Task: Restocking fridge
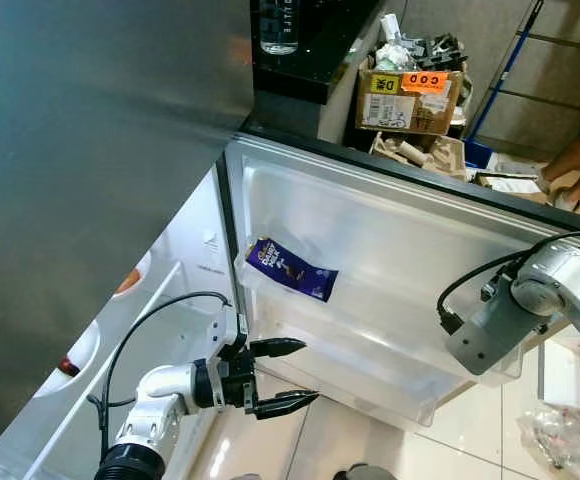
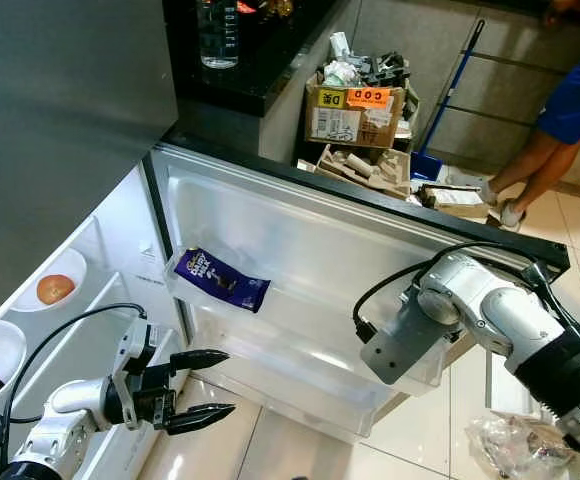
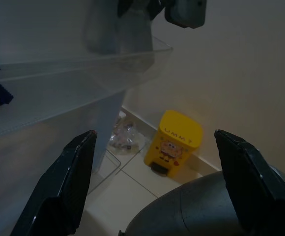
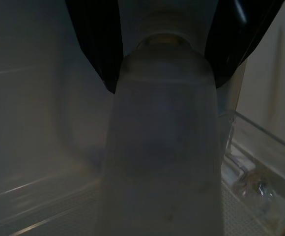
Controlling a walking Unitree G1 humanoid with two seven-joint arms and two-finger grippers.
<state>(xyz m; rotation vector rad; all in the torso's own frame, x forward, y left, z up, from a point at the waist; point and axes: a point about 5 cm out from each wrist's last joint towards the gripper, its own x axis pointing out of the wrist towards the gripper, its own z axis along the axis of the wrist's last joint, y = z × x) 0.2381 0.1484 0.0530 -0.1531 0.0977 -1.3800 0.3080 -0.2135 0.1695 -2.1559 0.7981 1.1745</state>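
Right wrist view: bottle (image 4: 162,147) seemingly between fingers (image 4: 96,39).

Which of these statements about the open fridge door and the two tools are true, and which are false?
1. A purple chocolate packet lies in a shelf of the fridge door. True.
2. The left tool grips the packet. False: it is open, apart from it.
3. The right tool holds a pale bottle. True.
4. A yellow bin stands on the floor. True.
5. The cardboard box stands inside the fridge. False: it stands behind the door.
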